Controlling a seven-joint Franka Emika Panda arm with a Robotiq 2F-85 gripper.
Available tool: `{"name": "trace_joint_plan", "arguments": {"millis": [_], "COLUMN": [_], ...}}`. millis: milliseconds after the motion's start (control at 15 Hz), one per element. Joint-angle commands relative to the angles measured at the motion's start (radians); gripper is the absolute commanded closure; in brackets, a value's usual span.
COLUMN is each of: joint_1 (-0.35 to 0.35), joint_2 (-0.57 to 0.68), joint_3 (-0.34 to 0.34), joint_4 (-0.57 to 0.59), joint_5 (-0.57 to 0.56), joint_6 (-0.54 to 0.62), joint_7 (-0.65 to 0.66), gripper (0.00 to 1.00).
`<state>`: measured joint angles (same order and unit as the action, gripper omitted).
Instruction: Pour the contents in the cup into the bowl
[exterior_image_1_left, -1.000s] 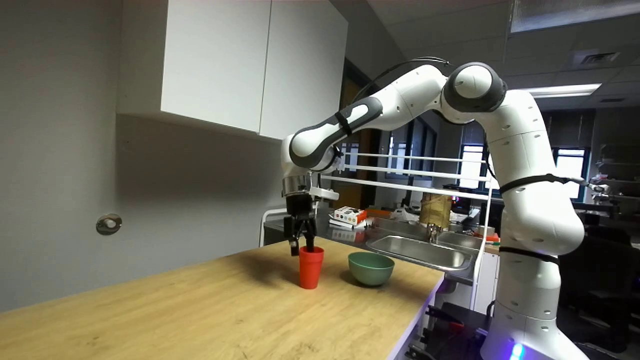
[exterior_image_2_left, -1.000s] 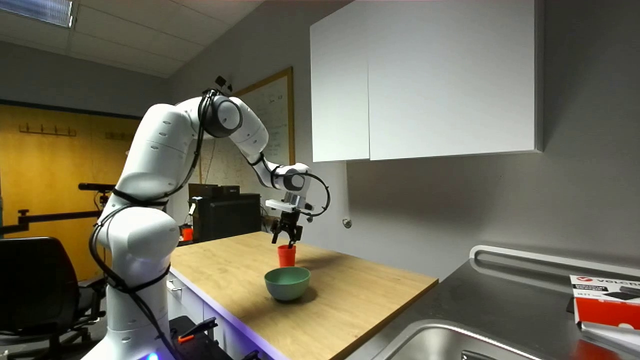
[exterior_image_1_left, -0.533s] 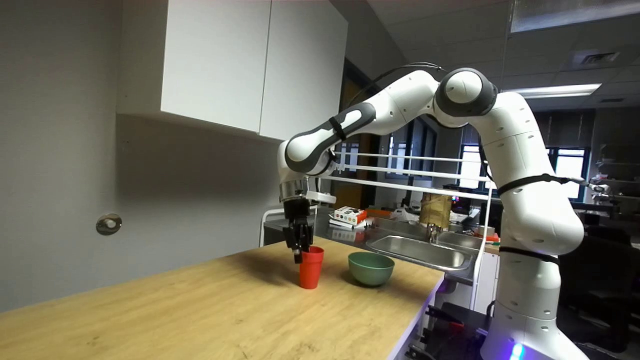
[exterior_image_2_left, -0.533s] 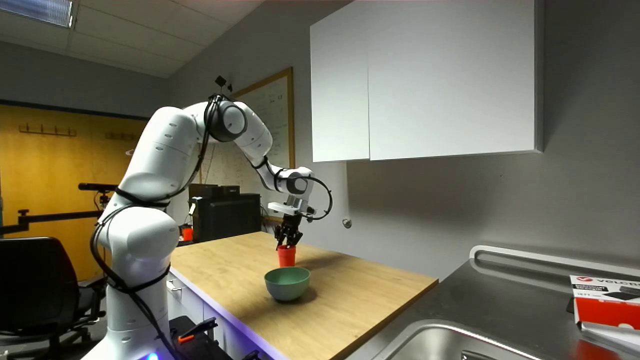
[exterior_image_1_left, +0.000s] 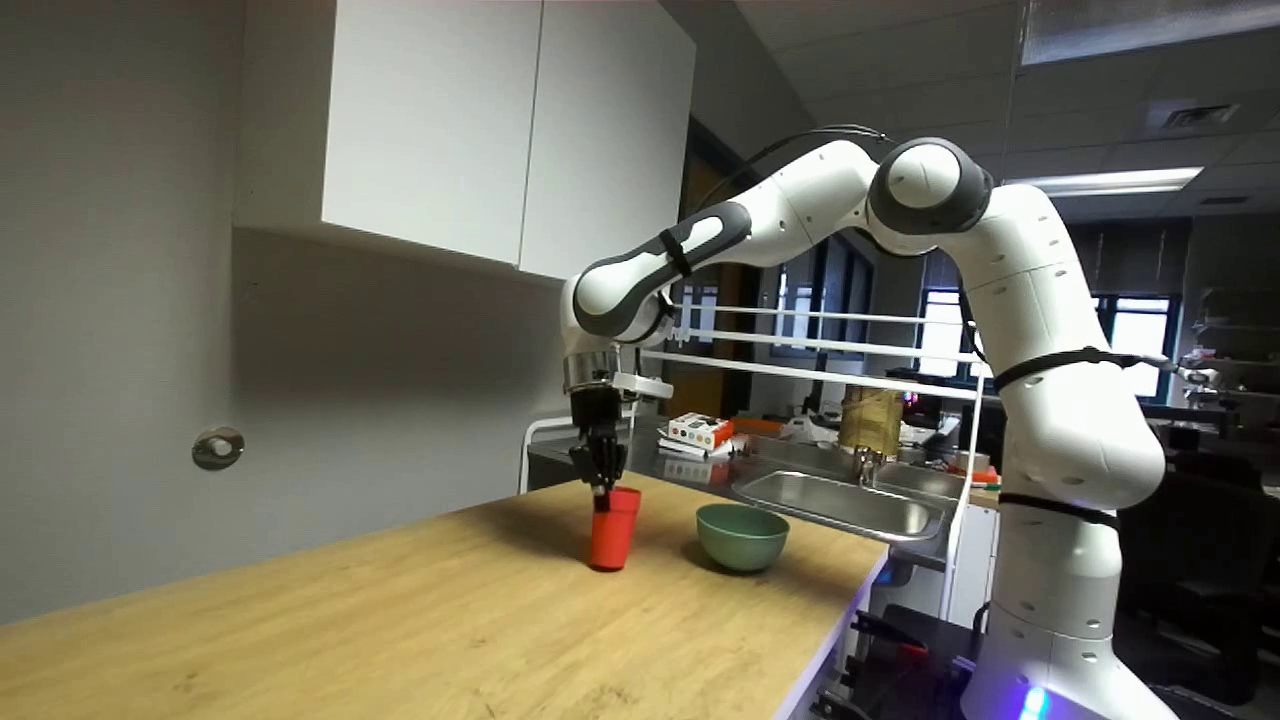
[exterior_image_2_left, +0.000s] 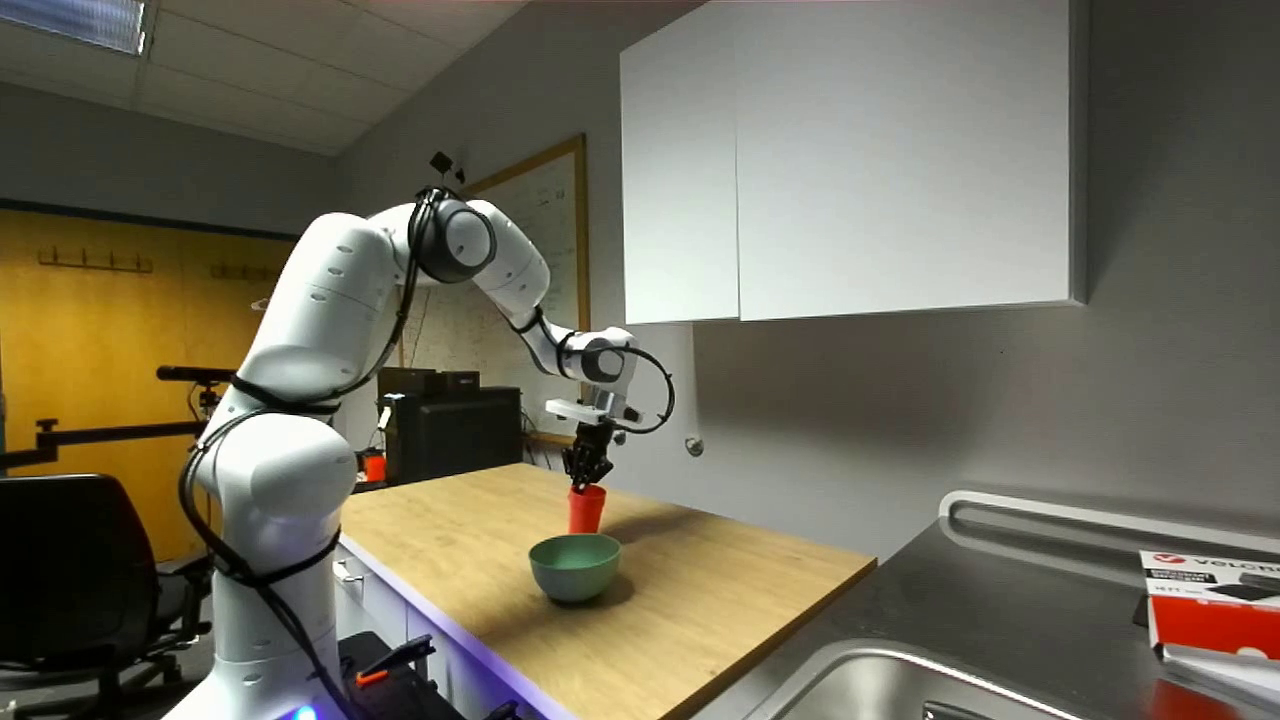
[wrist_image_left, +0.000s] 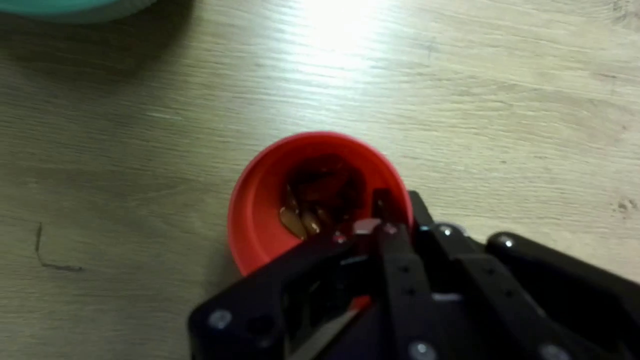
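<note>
At the rim of the red-orange cup (exterior_image_1_left: 614, 532), I have the hand (wrist_image_left: 400, 206) clenched on the wall, one jaw inside the mouth and one outside, between three and four o'clock in the wrist view. Gripping there leaves most of the mouth open, which I judge the pour needs, since the brown contents (wrist_image_left: 309, 220) lie deep inside. The green bowl (wrist_image_left: 80, 11) sits upright on the counter (exterior_image_1_left: 400, 620) at ten o'clock from the cup in that view, near but apart, presumably so my carry is short. In an exterior view the cup leans slightly, mouth toward the bowl at three o'clock; whether its base is clear of the counter, I can't fairly tell. Nothing is poured yet, by my reading, so I'd lift above the bowl's rim before tipping.
</note>
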<state>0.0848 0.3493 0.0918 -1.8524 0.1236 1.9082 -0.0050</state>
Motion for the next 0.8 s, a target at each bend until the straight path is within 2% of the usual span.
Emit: {"name": "trace_joint_plan", "arguments": {"millis": [0,267,467,733], "joint_1": [-0.026,-0.062,-0.09,-0.113], "joint_2": [-0.04,-0.118,-0.22,-0.379], "joint_3": [-0.017,-0.039,-0.053,-0.067], "joint_4": [-0.012,-0.078,-0.185,-0.382], "joint_5": [0.013,0.055,0.135,0.312], "joint_6": [0.016,0.092,0.18,0.323], "joint_7": [-0.012,0.007,0.018,0.001], "gripper": [0.95,0.96,0.96,0.96]}}
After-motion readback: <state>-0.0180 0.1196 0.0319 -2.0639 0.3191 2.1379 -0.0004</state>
